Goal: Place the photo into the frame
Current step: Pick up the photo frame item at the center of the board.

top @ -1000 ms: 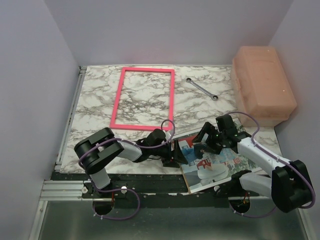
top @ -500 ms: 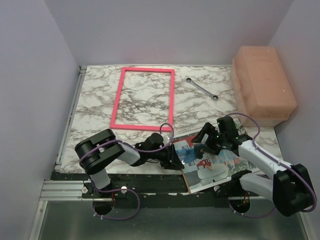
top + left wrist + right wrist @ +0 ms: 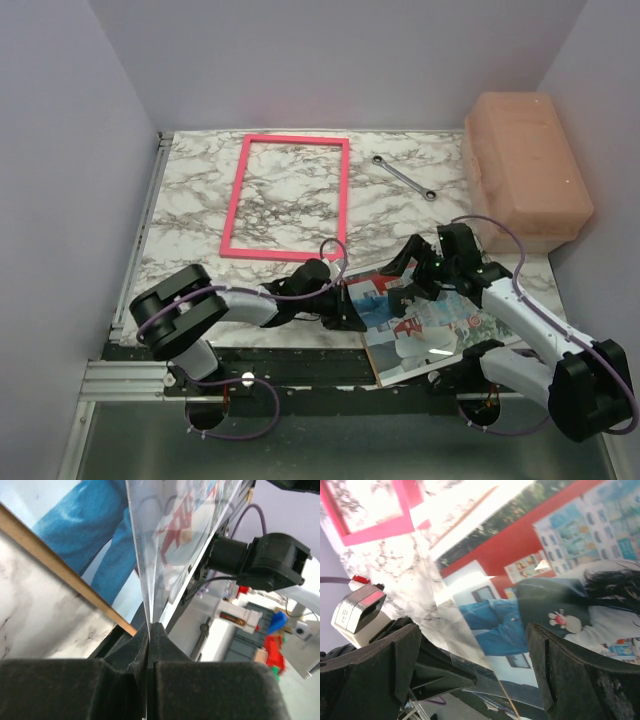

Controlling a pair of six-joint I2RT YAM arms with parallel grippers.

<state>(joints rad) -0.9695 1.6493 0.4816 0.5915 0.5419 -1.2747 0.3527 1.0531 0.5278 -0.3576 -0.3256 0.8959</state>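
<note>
Pink frame (image 3: 295, 138): lies flat, face up, at 11 o'clock on the marble table (image 3: 190, 200); bare marble shows through its opening.
Photo (image 3: 430, 325): print side up at 5 o'clock on the table, its near corner hanging past the table's near edge. It is very close to the frame, off the frame's 5 o'clock corner.
Brown board (image 3: 50, 559): lies under the photo; its edge shows as a strip along the photo's side in the left wrist view.
Clear sheet (image 3: 170, 540): thin and see-through, tilted up off the photo along one edge.
Left claw (image 3: 150, 630): jaws pressed together, clamped on the raised edge of the clear sheet, at the photo's 9 o'clock corner.
Right claw (image 3: 415, 283): jaws wide apart, holding nothing, over the photo's 12 o'clock end. Cannot tell whether the fingers touch the print.
Wrench (image 3: 404, 179): flat on the marble at 1 o'clock, just right of the frame.
Peach box (image 3: 525, 165): at 2 o'clock, against the right wall.
</note>
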